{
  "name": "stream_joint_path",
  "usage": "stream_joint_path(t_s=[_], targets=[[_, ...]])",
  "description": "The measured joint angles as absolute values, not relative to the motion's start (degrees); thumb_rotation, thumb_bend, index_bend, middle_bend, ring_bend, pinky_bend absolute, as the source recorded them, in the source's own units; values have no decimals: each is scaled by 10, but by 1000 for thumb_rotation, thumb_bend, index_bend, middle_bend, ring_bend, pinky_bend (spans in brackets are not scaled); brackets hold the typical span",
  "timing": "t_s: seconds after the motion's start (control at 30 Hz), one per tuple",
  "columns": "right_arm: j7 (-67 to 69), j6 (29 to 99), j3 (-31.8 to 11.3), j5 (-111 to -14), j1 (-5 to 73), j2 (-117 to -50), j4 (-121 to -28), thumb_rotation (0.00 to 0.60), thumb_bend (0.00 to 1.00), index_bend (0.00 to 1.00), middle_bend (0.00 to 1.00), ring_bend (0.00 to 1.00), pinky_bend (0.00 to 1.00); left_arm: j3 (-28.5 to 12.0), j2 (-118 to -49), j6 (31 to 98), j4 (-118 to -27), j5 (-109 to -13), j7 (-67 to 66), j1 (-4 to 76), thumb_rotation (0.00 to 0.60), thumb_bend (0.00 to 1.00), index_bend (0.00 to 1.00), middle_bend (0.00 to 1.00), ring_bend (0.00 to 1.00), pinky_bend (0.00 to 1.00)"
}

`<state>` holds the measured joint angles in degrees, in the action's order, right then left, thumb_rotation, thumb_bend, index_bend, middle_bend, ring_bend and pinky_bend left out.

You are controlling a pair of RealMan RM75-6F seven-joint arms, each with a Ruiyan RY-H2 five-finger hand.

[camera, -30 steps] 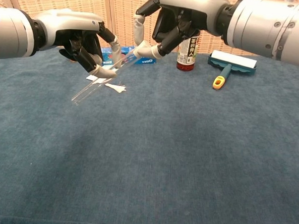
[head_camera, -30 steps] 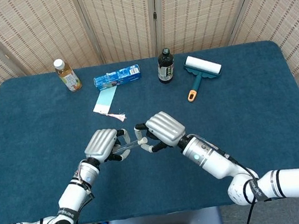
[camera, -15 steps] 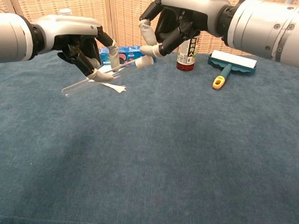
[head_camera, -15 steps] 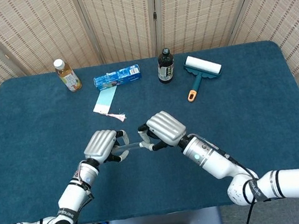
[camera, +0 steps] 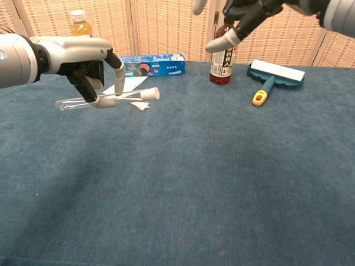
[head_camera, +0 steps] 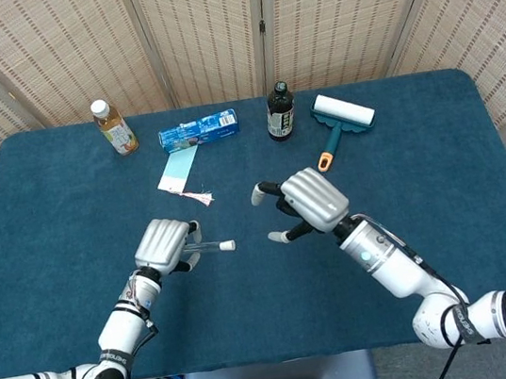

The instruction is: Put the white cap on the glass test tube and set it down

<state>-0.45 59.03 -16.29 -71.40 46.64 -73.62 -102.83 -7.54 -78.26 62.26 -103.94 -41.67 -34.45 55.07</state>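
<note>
Left hand [head_camera: 163, 244] in head view: fingers closed around a clear glass test tube [head_camera: 203, 248], held level above the blue carpeted table [head_camera: 65, 208]. A small white cap [head_camera: 227, 246] sits on the tube's end, pointing toward the right hand. Right hand [head_camera: 307, 202] hangs apart from the tube, fingers spread, nothing in it. Along the far edge of the table: a yellow tea bottle with a white lid [head_camera: 114, 126], a blue rectangular Oreo cookie box [head_camera: 198, 131], a dark glass bottle with a black top [head_camera: 279, 111], a teal lint roller with an orange handle tip [head_camera: 340, 121]. A pale blue paper card [head_camera: 177, 171] lies in front of the box, with a small scrap [head_camera: 200, 195] at its near corner.

Chest view: left hand [camera: 86, 64] grips the test tube [camera: 90, 101] near its middle, tube close to horizontal and off the table [camera: 222, 182]. White cap [camera: 149, 94] seated on the end nearest the centre; closed round end points outward past the hand. Right hand [camera: 241, 12] is raised at the top edge, partly cut off, fingertips [camera: 219, 43] apart and empty, in front of the dark bottle [camera: 222, 64]. Oreo cookie box [camera: 152, 65], tea bottle [camera: 80, 23] and lint roller [camera: 273, 75] stand behind.
</note>
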Motion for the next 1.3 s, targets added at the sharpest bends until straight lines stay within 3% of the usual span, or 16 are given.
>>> stream_joint_path(t_s=[0.27,0.63,1.03,1.3], targets=[[26,618,-154,-730,425,-694,-1036,600,5,384,1000,1000,1000,-61,-864,643,-968,-397,-440,575,600,375,656,1000,1000,1000],[61,622,-145,-741,403,-681,-1018,600,4,384,1000,1000,1000,-77,-953,638,-880,-344,-504,607,600,373,613,1000,1000,1000],[77,612,-145,-742,397,-685,-997,600,5,384,1000,1000,1000,-89,-1002,621,-831,-320,-521,616,600,364,522,1000,1000,1000],[81,610,-147,-738,392,-684,-986,600,5,384,1000,1000,1000,-98,-1012,604,-821,-306,-521,618,600,347,406,1000,1000,1000]])
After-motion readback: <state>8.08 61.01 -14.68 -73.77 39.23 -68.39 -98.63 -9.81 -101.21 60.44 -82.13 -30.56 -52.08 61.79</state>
